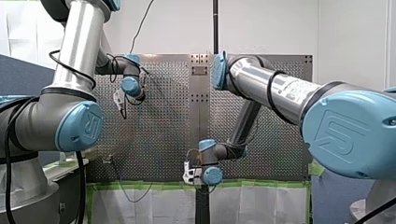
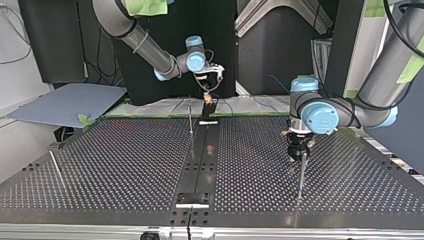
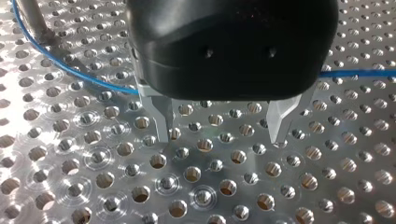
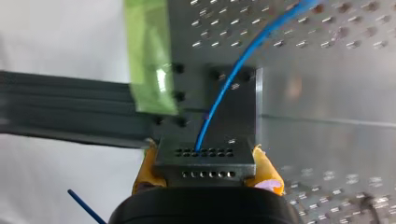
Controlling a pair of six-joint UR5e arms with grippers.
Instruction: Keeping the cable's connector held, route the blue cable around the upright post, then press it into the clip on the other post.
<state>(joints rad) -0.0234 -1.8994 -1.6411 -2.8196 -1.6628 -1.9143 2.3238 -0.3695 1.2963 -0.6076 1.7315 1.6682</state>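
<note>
**Operator:** What is the biggest thing in front of you?

**Me:** The perforated metal table (image 2: 125,160), filling the lower half of the top view. My right arm (image 2: 145,45) comes in there from 11 o'clock. My left arm (image 2: 380,85) comes in from 2 o'clock.

**Operator:** And the grippers?

**Me:** My left gripper (image 3: 219,139) points down at the table, at about 4 o'clock in the top view. Its two metal fingers (image 3: 161,121) stand apart with only bare holes between them, so it is released. My right gripper (image 4: 206,171) is at 12 o'clock in that view, above the table's far edge. Its yellow pads (image 4: 267,172) are clenched on the dark grey connector block (image 4: 203,156), one pad on each side.

**Operator:** Posts?

**Me:** A thin upright metal post (image 2: 302,175) stands just beside my left gripper, at its 6 o'clock in the top view. A second thin post (image 2: 190,120) stands near the middle, and a third thin post (image 2: 55,167) stands at 8 o'clock. I cannot tell which one carries the clip.

**Operator:** Where is the cable?

**Me:** The thin blue cable (image 4: 224,88) leaves the connector block's upper row of holes and runs ahead of my right gripper over a dark plate (image 4: 233,116). In the left wrist view it curves close past the foot of a grey post (image 3: 36,23). It then passes behind my left gripper's black body and comes out on the other side, low over the table.
</note>
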